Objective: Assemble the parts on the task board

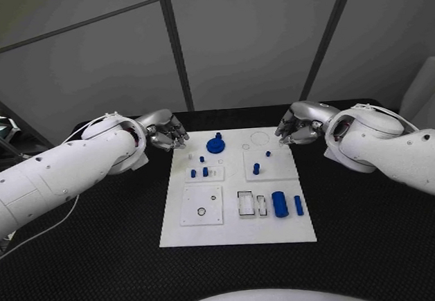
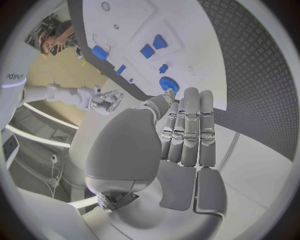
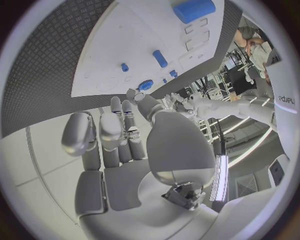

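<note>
Both hands, left hand [image 1: 164, 136] and right hand [image 1: 298, 125], hover empty with fingers apart beside the far corners of the white task board [image 1: 183, 229], where blue parts [image 1: 279, 204] lie untouched; nothing is grasped, so picking one seems next.

Task board [image 1: 183, 229] was matt white plastic; table [image 1: 107, 283] black, rough-textured; hands [image 1: 162, 132] satin silver metal-look; parts [image 1: 279, 204] smooth blue plastic.

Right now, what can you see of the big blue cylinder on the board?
The big blue cylinder is a smooth, matte, plastic-looking peg with rounded ends. It lies flat on the task board, in the part nearest the robot, its long axis pointing away from the robot. A thinner blue pin lies parallel beside it, apart. Neither hand touches it.
</note>
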You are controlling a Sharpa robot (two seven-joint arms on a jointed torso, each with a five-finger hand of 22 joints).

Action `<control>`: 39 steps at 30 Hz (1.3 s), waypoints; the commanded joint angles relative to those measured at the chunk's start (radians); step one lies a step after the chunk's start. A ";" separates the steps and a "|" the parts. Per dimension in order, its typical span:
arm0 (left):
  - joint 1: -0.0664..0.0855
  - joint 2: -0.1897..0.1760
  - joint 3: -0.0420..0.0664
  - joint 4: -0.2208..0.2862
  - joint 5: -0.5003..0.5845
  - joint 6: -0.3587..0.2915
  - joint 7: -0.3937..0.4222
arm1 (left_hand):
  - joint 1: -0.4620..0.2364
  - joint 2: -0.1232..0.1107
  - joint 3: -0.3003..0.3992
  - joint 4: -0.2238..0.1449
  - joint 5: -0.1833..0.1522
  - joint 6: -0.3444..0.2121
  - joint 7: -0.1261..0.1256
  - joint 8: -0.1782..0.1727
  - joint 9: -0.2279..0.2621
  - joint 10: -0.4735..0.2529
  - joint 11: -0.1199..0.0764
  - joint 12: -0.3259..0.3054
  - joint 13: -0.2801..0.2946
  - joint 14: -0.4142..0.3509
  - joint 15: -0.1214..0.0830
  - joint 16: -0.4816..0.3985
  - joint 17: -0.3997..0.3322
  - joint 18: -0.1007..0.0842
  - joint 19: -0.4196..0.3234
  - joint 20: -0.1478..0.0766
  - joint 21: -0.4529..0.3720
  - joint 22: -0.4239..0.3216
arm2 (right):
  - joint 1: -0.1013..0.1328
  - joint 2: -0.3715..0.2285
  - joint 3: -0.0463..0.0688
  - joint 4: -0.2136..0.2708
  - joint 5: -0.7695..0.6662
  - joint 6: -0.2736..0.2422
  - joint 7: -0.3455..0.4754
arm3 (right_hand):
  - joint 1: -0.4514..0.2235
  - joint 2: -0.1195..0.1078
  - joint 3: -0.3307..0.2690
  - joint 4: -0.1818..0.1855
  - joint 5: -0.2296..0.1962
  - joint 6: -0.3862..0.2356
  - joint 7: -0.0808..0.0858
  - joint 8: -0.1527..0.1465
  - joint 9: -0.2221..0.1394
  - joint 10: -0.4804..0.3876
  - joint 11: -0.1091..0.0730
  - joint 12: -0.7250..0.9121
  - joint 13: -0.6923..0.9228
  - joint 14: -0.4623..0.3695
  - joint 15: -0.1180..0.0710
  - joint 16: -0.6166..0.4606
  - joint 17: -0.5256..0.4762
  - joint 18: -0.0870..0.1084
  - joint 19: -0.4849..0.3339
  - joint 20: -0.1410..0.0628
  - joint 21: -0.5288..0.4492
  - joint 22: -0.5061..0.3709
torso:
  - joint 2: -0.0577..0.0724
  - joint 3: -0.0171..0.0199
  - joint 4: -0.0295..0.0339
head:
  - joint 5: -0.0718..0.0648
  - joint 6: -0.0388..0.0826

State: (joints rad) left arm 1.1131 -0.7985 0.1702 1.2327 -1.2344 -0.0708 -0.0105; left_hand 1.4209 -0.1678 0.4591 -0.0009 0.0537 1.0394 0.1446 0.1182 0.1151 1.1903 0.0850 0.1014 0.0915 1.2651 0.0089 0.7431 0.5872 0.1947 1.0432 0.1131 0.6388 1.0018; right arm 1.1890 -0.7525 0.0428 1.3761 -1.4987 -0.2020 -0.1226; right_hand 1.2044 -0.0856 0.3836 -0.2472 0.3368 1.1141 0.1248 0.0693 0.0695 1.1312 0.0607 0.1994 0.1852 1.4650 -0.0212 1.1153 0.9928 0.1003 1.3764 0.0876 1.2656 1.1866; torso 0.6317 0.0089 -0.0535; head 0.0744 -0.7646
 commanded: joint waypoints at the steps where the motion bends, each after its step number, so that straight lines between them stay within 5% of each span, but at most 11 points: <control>1: 0.001 -0.021 0.002 0.031 0.422 -0.090 0.064 | -0.016 0.001 -0.005 0.010 -0.006 0.014 -0.001 0.006 0.004 0.015 -0.004 0.008 0.005 -0.005 -0.007 -0.015 -0.008 -0.011 -0.007 -0.002 -0.013 -0.009 | -0.004 0.008 -0.002 -0.003 -0.171 0.014 -0.038 | 0.000 -0.017 -0.002 -0.008 -0.005 -0.009 0.009 -0.006 -0.002 -0.007 0.012 -0.024 -0.017 0.012 0.010 0.005 0.001 -0.014 0.005 0.005 0.007 0.004 | 0.001 0.0007 0.0003 | -0.010 0.005; 5: -0.004 -0.049 0.002 0.078 0.709 -0.114 0.124 | -0.021 0.002 -0.011 0.015 -0.006 0.015 -0.001 0.005 0.005 0.018 -0.004 0.008 0.007 -0.004 -0.007 -0.031 -0.017 -0.012 -0.006 -0.003 -0.028 -0.021 | -0.015 0.026 -0.012 -0.017 -0.197 0.011 -0.042 | -0.003 -0.027 -0.007 -0.011 -0.005 -0.027 0.018 -0.008 -0.005 -0.018 0.021 -0.050 -0.037 0.012 0.017 0.008 0.000 -0.014 0.004 0.011 0.009 0.007 | 0.000 -0.0002 0.0027 | -0.018 0.005; 11: -0.017 -0.065 0.000 0.108 0.910 -0.092 0.203 | -0.019 0.010 -0.013 0.017 -0.005 0.020 0.001 0.005 0.008 0.019 -0.003 0.007 0.010 -0.009 -0.005 -0.053 -0.028 -0.013 -0.007 -0.002 -0.046 -0.034 | -0.029 0.063 -0.021 -0.044 -0.208 0.002 -0.036 | -0.001 -0.032 -0.015 -0.015 -0.006 -0.053 0.026 -0.009 -0.005 -0.030 0.030 -0.075 -0.057 0.010 0.023 0.012 0.001 -0.014 0.002 0.018 0.011 0.010 | 0.002 -0.0003 0.0012 | -0.014 0.006; 27: -0.022 -0.072 0.000 0.132 0.992 -0.066 0.261 | -0.017 0.016 -0.014 0.016 -0.005 0.023 0.003 0.004 0.009 0.020 -0.002 0.006 0.012 -0.012 -0.004 -0.068 -0.036 -0.013 -0.006 -0.001 -0.060 -0.044 | -0.051 0.122 -0.023 -0.100 -0.200 0.040 -0.013 | 0.017 -0.020 -0.024 -0.023 -0.005 -0.085 0.036 -0.007 -0.005 -0.041 0.039 -0.098 -0.083 0.016 0.030 0.043 0.027 -0.020 0.018 0.026 0.039 0.045 | 0.002 0.0002 -0.0003 | -0.019 0.002; 39: -0.023 -0.069 -0.001 0.144 1.015 -0.056 0.267 | -0.016 0.018 -0.016 0.016 -0.005 0.023 0.005 0.003 0.010 0.021 -0.001 0.007 0.013 -0.013 -0.003 -0.072 -0.038 -0.013 -0.006 -0.001 -0.064 -0.047 | -0.057 0.148 -0.023 -0.130 -0.188 0.072 -0.001 | 0.014 0.024 -0.001 -0.014 -0.003 -0.043 0.023 0.004 0.000 0.011 0.027 -0.096 -0.101 0.025 0.020 0.095 0.074 -0.035 0.053 0.020 0.096 0.115 | 0.002 0.0004 -0.0005 | -0.017 0.000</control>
State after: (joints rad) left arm 1.0890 -0.8687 0.1688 1.3743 -0.2456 -0.1411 0.2324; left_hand 1.4095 -0.1589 0.4456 0.0125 0.0537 1.0552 0.1509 0.1217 0.1235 1.2034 0.0843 0.1065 0.1034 1.2615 0.0054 0.6770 0.5501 0.1944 1.0412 0.1111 0.5779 0.9568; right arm 1.1301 -0.6064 0.0192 1.2467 -1.6887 -0.1549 -0.1380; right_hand 1.2159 -0.0706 0.3782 -0.2589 0.3368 1.0683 0.1463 0.0695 0.0688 1.1395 0.0879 0.1066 0.0850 1.4650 0.0002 1.2082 1.0653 0.0841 1.4258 0.1074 1.3597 1.2987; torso 0.6340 0.0090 -0.0538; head 0.0569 -0.7644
